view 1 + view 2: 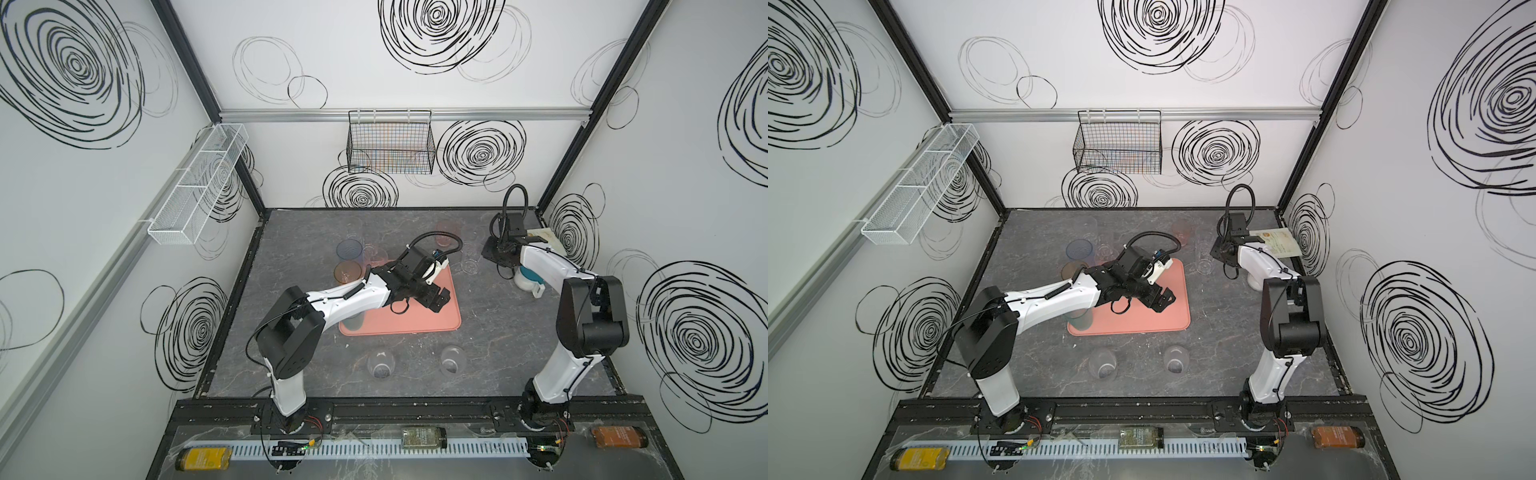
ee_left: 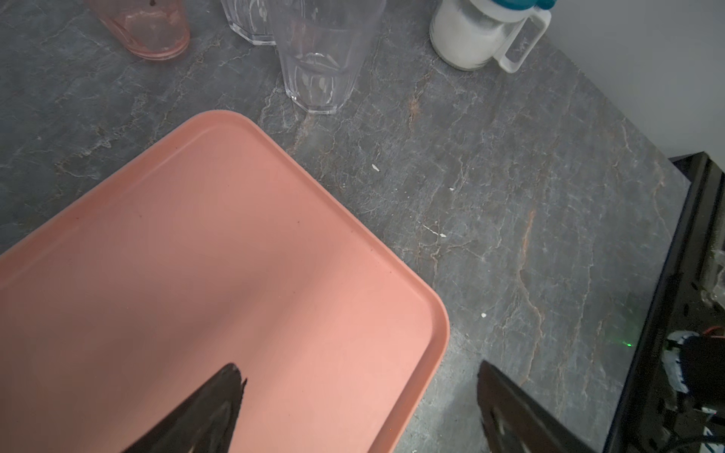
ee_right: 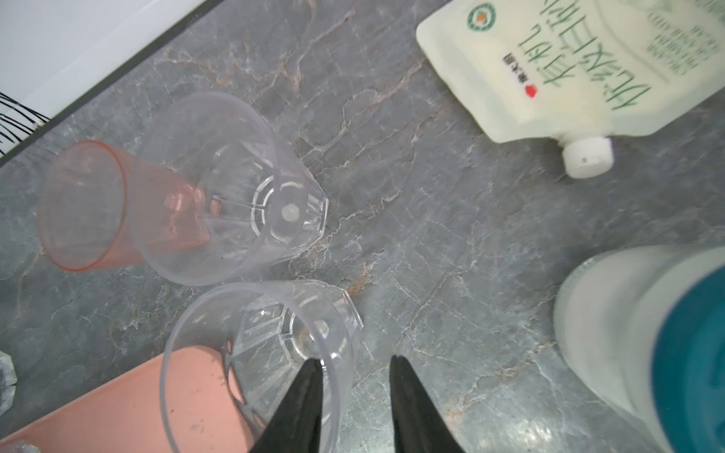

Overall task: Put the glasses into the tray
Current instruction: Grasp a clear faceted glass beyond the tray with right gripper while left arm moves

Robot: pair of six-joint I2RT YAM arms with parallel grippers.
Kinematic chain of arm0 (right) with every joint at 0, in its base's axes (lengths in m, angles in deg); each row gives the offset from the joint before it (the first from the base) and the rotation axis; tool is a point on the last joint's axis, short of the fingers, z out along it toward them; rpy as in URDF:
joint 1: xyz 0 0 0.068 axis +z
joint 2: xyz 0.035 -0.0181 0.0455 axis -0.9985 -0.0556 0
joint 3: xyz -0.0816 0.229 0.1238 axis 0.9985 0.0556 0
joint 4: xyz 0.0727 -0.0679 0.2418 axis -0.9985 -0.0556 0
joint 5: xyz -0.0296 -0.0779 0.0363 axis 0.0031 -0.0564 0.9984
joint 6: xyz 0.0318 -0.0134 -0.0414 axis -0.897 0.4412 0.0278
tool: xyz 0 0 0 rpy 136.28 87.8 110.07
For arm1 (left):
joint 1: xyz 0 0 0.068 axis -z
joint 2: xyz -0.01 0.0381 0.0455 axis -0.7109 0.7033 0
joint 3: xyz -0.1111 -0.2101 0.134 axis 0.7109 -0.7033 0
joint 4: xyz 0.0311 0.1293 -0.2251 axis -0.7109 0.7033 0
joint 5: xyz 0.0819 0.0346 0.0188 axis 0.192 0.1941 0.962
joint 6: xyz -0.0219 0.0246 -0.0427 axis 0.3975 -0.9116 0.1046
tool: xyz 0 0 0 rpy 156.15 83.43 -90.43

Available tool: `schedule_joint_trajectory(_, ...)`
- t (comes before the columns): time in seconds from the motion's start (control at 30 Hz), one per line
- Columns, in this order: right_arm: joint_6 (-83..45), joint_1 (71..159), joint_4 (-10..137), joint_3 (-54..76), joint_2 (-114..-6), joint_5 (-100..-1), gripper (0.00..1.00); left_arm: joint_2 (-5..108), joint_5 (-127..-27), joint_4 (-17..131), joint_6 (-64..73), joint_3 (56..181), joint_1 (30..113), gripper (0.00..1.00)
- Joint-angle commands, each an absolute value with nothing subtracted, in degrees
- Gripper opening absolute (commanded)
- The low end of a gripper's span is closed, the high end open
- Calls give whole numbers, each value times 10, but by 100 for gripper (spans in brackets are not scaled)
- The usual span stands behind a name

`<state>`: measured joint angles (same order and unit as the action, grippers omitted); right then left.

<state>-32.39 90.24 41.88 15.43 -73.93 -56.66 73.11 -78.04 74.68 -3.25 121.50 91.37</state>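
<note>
Item: clear tumbler (image 3: 255,337), upright on table (image 3: 431,235), just beside tray (image 3: 117,412) corner. Right gripper (image 3: 353,362), the nearer, stood directly above, jaws half-closed astride its rim wall, seemingly not yet clamped. Left gripper (image 2: 359,370): wide, empty, over tray.

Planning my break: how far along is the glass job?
Done: one teal glass seems to stand in the tray. In hand: the right gripper straddles the rim of a clear glass; the left gripper hangs open and empty. Left: two front glasses, the blue glass, the amber glass, more behind.
</note>
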Motion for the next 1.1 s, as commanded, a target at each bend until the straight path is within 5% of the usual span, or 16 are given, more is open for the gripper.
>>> schedule_joint_trajectory(0.0, -332, 901, 427, 145, -749, -558, 33, 733, -772, 741, -44, 1233, 911, 96)
schedule_joint_trajectory(0.67, -299, 923, 398, 166, -732, -590, 6, 714, -770, 742, -41, 1226, 913, 96)
schedule_joint_trajectory(1.07, -271, 978, 319, 162, -647, -648, 2, 654, -710, 770, -86, 1213, 911, 96)
